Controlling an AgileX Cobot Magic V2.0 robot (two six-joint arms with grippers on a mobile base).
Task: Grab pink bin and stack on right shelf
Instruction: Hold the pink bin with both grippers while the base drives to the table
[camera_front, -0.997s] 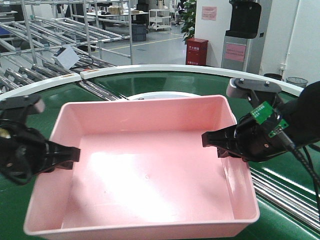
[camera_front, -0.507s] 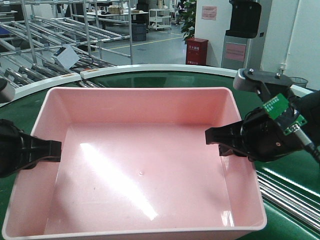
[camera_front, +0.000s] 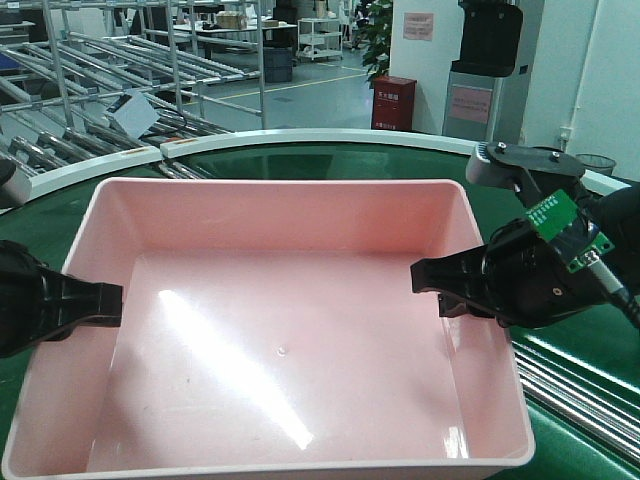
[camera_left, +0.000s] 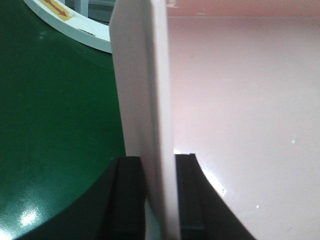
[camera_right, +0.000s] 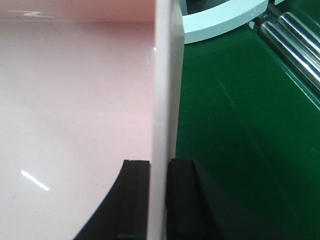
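pinching pink bin (camera_front: 290, 340) both sides: l gripper (camera_front: 105, 300) clamped on left wall, r gripper (camera_front: 428, 278) on right wall, over green belt (camera_left: 50, 125).

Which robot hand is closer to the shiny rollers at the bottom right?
Right. The right gripper clamps the pale pink plastic bin on the wall beside the shiny metal rollers; the left gripper clamps the opposite wall.

glossy smooth plastic pink bin (camera_front: 270, 340); shiny green belt (camera_left: 55, 130); bright metal rollers (camera_right: 295, 40).
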